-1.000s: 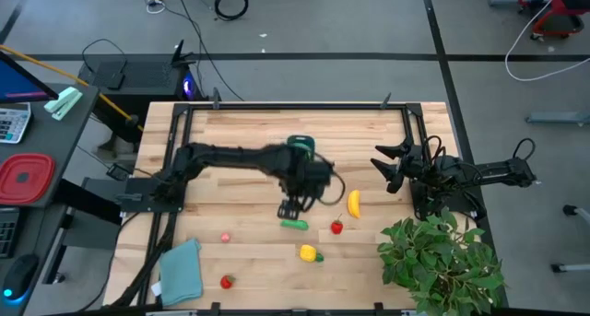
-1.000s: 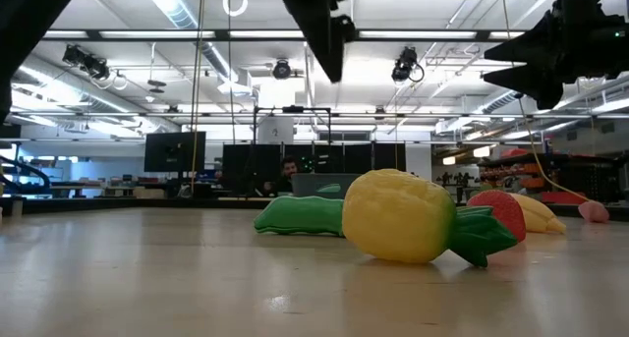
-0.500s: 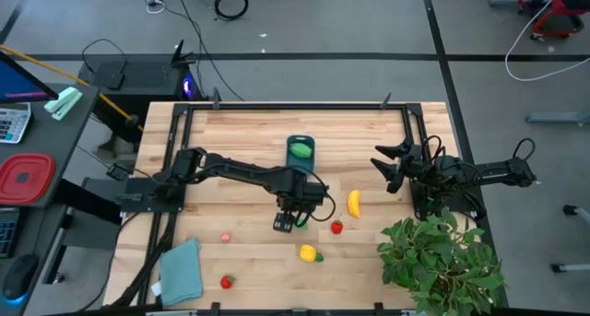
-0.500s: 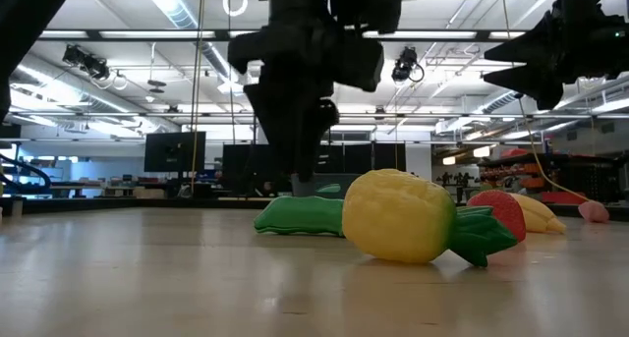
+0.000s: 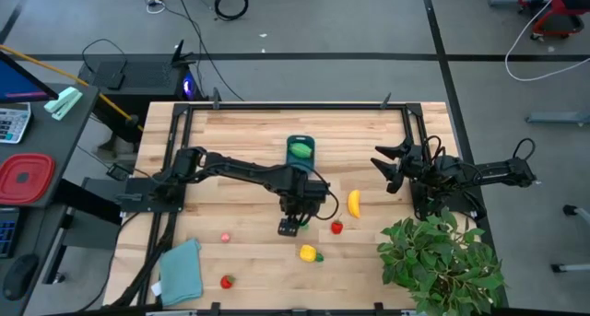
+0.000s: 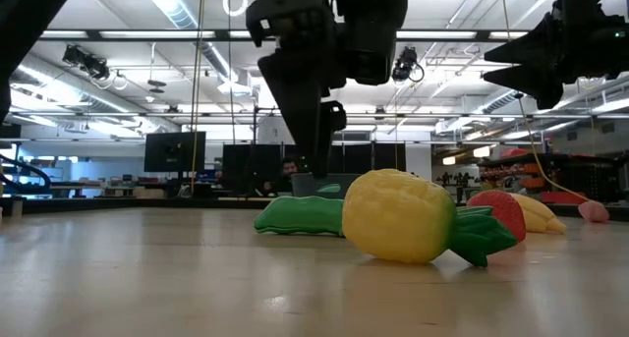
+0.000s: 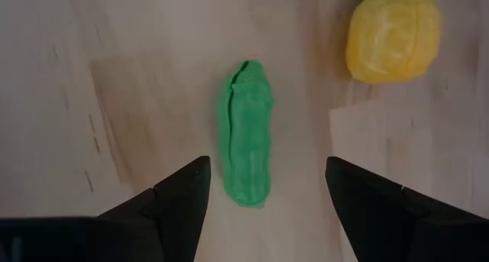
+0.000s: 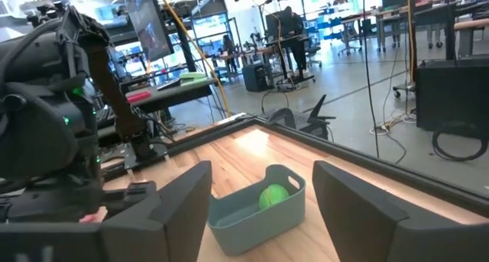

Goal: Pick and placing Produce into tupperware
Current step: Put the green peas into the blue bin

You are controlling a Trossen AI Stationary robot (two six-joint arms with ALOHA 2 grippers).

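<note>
The green cucumber-like piece [image 7: 246,143] lies flat on the wooden table, also in the low view [image 6: 298,215]. My left gripper [image 7: 263,197] is open, pointing down just above it with a finger on either side, touching nothing [image 5: 289,227]. The teal tupperware [image 5: 300,150] stands toward the far edge with a green leafy piece [image 8: 273,195] inside. The banana [image 5: 354,203], a red strawberry [image 5: 337,228] and the yellow-and-green piece [image 5: 310,253] lie near the cucumber. My right gripper [image 5: 387,169] is open and empty at the right.
Two more small red pieces [image 5: 226,237] [image 5: 227,281] lie at the near left. A flat teal cloth [image 5: 182,268] lies at the near left corner, a leafy potted plant [image 5: 442,261] at the near right. A red container [image 5: 26,178] sits off the table.
My left gripper has gone from near the tupperware toward the table's near edge and come down over the cucumber-like piece, staying open. The produce has not moved.
</note>
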